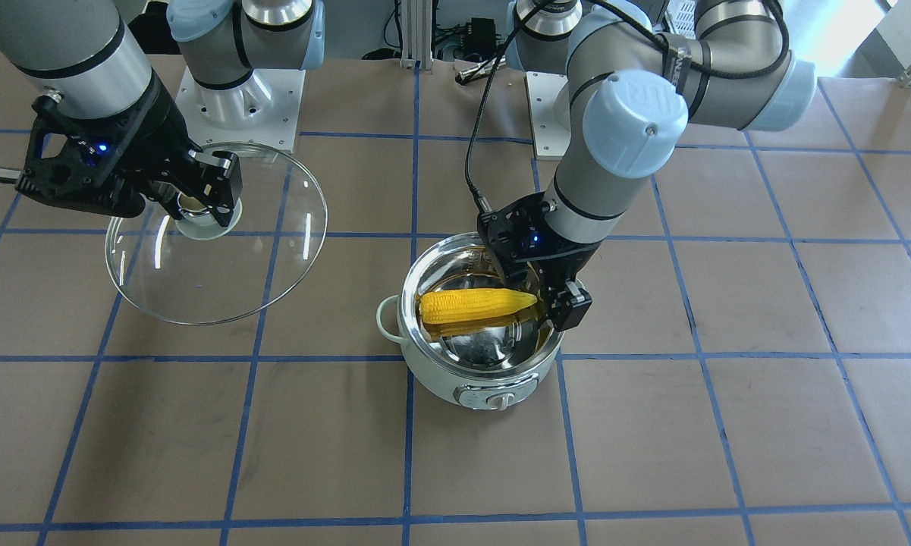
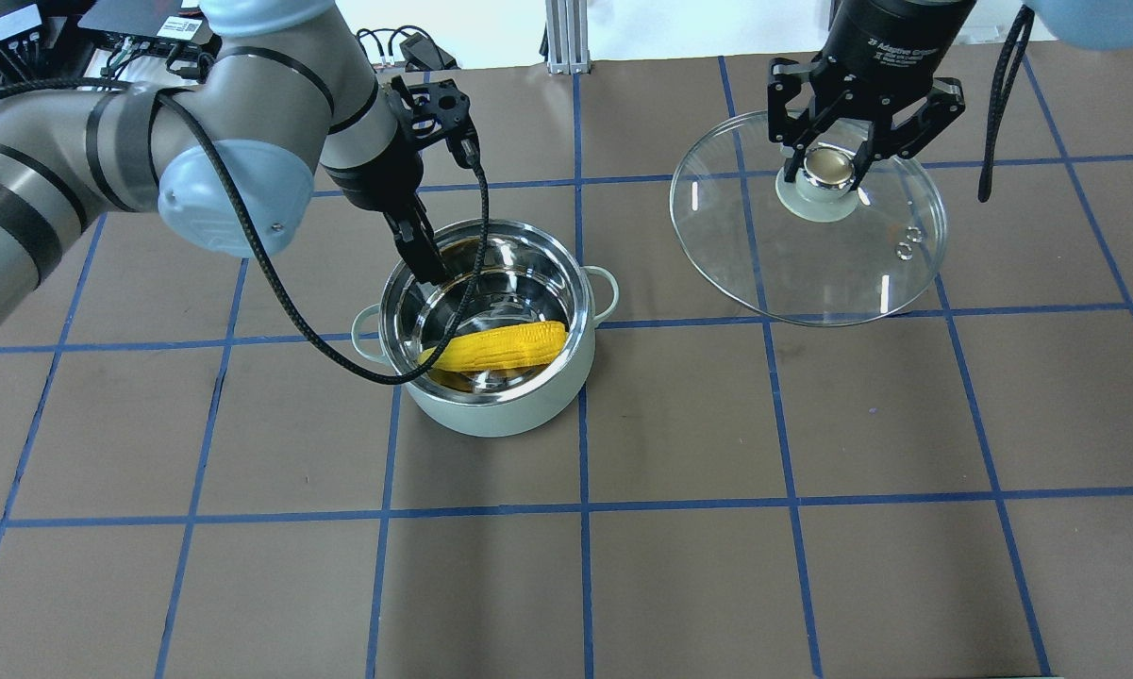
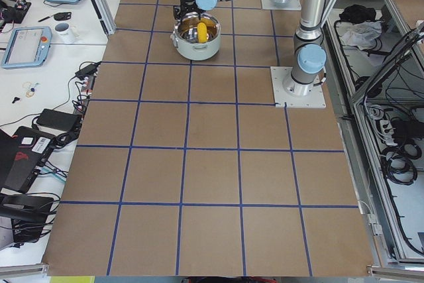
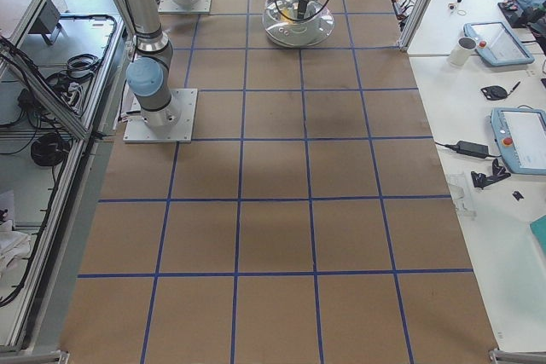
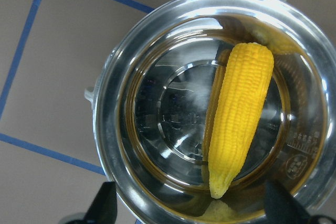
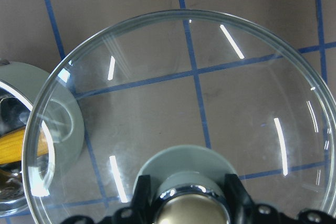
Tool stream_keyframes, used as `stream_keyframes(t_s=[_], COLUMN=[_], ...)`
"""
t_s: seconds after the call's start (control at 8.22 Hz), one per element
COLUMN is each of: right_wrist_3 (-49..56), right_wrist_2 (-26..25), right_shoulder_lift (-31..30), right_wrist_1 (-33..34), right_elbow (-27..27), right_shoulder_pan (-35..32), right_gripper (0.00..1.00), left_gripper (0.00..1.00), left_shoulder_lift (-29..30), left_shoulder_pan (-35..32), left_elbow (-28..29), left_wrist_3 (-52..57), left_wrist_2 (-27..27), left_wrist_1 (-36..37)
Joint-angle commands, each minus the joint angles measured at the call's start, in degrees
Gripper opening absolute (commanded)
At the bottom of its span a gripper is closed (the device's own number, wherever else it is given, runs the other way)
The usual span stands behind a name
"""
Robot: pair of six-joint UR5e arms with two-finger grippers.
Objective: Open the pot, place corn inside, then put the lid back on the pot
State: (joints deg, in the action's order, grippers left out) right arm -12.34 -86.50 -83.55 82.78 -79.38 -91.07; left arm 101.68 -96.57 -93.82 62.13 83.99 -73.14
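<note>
The pale mint-green pot [image 2: 491,415] stands open at the table's middle, its control dial [image 1: 495,396] facing away from the robot. The yellow corn [image 2: 500,347] lies inside it, leaning on the steel wall [image 5: 126,103], tip toward my left gripper. My left gripper [image 2: 431,272] hangs at the pot's rim, open, with its fingertips [image 5: 105,203] wide on either side of the corn [image 5: 241,119] and not touching it. My right gripper [image 2: 825,165] is shut on the knob of the glass lid [image 2: 811,264] and holds it above the table, off to the pot's right.
The arms' white base plates [image 1: 239,106] sit at the robot's edge of the table. Blue tape lines [image 2: 580,509] grid the brown table top. A bench with tablets [image 3: 26,44] and cables runs along the table's side opposite the robot.
</note>
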Motion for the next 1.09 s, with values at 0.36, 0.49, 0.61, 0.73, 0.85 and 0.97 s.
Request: stream_keyframes(t_s=[0.36,0.49,0.61,0.73,0.85,0.97], right_wrist_3=[-25.4,-30.2,-34.0,-34.6,-35.6,-37.0], right_wrist_2=[9.0,10.4,13.9,14.2,14.3,14.3], right_shoulder_lift=[7.4,9.1,10.5,11.8,13.2,15.1], right_wrist_1=[12.8,16.3,18.3,18.7,20.6,21.8], right_elbow=[0.6,0.7,1.3,2.0,2.0,2.5], right_shoulder_pan=[-16.3,-19.1,-20.5,-20.9,-21.2,-22.6], right_gripper=[0.03,0.02,0.02,0.02,0.01,0.01], left_gripper=[1.00,1.00,1.00,1.00,1.00,1.00], left_shoulder_lift=[-7.4,-9.1,-11.0,-12.1,-13.1,-13.4], left_shoulder_pan=[6.6,8.6,10.5,12.4,13.1,13.2], left_elbow=[10.4,10.5,10.5,10.5,10.5,10.3], left_wrist_3=[-10.5,-14.5,-21.9,-28.6,-36.6,-43.4], left_wrist_2=[3.0,3.2,3.3,3.3,3.5,4.0], left_wrist_1=[-10.4,-11.1,-12.5,-14.5,-15.3,-15.4])
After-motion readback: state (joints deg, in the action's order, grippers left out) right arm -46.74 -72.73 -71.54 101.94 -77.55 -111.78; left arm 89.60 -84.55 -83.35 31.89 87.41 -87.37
